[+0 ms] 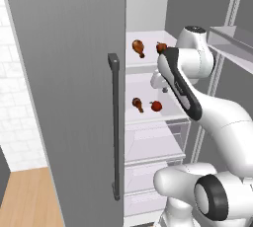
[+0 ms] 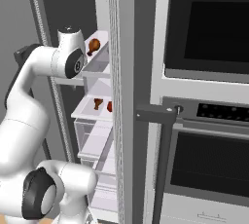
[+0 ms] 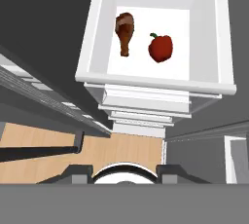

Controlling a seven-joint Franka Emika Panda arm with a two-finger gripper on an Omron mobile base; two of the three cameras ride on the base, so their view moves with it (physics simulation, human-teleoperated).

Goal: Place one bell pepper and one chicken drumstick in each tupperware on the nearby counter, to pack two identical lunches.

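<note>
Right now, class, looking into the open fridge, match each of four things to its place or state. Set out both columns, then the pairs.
Things:
1. upper brown chicken drumstick
2. lower red bell pepper
3. long dark fridge-door handle
4. clear bottom drawers

Places or states:
A. upright on the grey door
B. top shelf
C. below both food shelves
D. second shelf, right of a drumstick

Pairs: 1-B, 2-D, 3-A, 4-C

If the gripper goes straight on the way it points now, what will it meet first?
Probably the white fridge shelf, close to the chicken drumstick and the red bell pepper lying apart on it. Nothing seems to block the way, though depth is unclear.
</note>
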